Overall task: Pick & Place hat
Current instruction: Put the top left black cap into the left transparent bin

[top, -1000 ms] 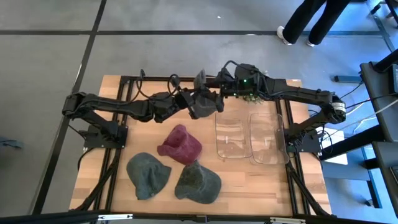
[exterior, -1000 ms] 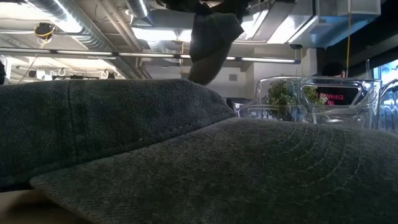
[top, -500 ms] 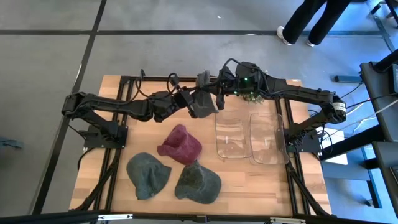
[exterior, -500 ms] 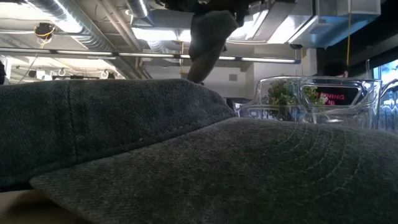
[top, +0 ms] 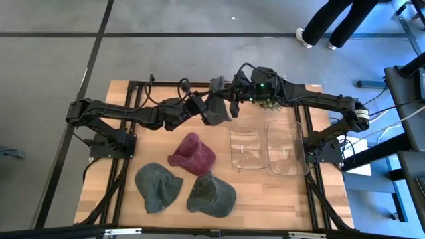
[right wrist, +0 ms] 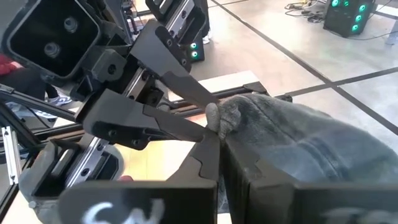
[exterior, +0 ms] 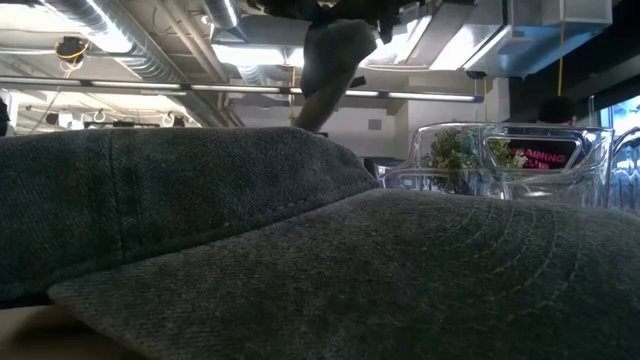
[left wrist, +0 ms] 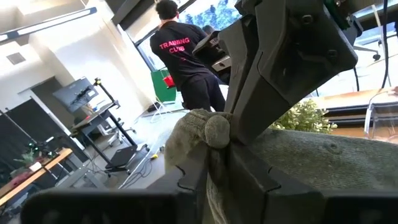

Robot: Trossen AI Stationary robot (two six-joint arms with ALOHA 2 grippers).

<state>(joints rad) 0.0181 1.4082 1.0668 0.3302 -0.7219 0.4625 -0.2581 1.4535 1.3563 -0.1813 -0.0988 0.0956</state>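
Note:
A dark grey hat hangs in the air over the far middle of the table, between my two grippers; in the low view the hat dangles from the top of the picture. My left gripper reaches it from the left and my right gripper from the right, and the right is shut on its top while the left is starting to open. A maroon hat, a grey-blue hat and a dark green-grey hat lie on the table nearer me. My left gripper has the hat's crown cloth just below the top button between its two fingers. The fingers lie about level, coming from the table's left. The hat hangs clear of the table. My right gripper pinches a bunch of the crown cloth beside the top button between its two fingers, close against the left gripper's fingertips. The fingers come about level from the table's right. The rest of the hat hangs below, clear of the table.
Two clear plastic bins stand side by side on the table's right half, with a small green plant behind them. The two nearest hats fill the low view's foreground. A person stands in the room beyond the table.
My right gripper has moved a little toward the table's left, up against the hat's top by my left gripper. The hat's hanging part has swung slightly leftward and drawn in narrower, still clear of the table.

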